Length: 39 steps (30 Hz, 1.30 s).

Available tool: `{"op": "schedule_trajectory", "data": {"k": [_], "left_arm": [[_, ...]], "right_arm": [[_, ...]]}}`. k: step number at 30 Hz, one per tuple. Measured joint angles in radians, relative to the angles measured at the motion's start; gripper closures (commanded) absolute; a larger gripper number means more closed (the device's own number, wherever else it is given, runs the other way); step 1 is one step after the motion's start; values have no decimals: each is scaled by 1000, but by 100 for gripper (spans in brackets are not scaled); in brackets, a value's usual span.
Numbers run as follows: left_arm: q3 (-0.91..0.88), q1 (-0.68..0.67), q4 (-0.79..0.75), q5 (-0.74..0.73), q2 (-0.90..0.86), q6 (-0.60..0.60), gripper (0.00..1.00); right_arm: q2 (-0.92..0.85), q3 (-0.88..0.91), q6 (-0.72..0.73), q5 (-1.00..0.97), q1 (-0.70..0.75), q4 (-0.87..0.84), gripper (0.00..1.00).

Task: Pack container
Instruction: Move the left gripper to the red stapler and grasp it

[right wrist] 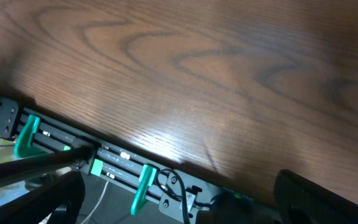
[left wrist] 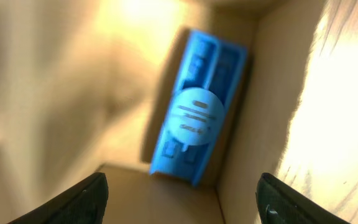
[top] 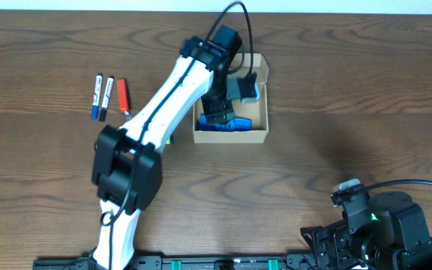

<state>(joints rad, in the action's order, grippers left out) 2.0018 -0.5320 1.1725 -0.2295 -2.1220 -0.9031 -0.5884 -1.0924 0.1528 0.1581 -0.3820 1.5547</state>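
The container, a small tan cardboard box, stands open at the back middle of the table. A blue plastic piece lies inside along its front wall. In the left wrist view this blue piece carries a round white label and rests against the container's wall. My left gripper hangs open just above the box's inside, nothing between its fingers. My right gripper is open and empty over the table's front edge.
A blue-capped marker, a black-capped marker and a red marker lie on the wooden table left of the box. The right arm sits folded at the front right corner. A rail with green clips runs along the front edge.
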Motion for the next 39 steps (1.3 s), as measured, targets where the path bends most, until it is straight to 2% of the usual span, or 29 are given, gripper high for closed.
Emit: {"op": "schedule_trajectory", "data": {"k": [8, 14, 19, 26, 39], "left_arm": [[53, 33, 29, 51, 295, 190, 27], [59, 185, 85, 137, 393, 378, 25], [50, 337, 100, 170, 384, 514, 24], [47, 487, 100, 165, 322, 628, 25], [37, 506, 64, 159, 28, 750, 35]], "right_arm": [[0, 0, 0, 0, 0, 0, 1], [0, 0, 0, 0, 0, 0, 1], [0, 0, 0, 0, 0, 0, 1], [0, 0, 0, 0, 0, 0, 1], [0, 0, 0, 0, 0, 0, 1]]}}
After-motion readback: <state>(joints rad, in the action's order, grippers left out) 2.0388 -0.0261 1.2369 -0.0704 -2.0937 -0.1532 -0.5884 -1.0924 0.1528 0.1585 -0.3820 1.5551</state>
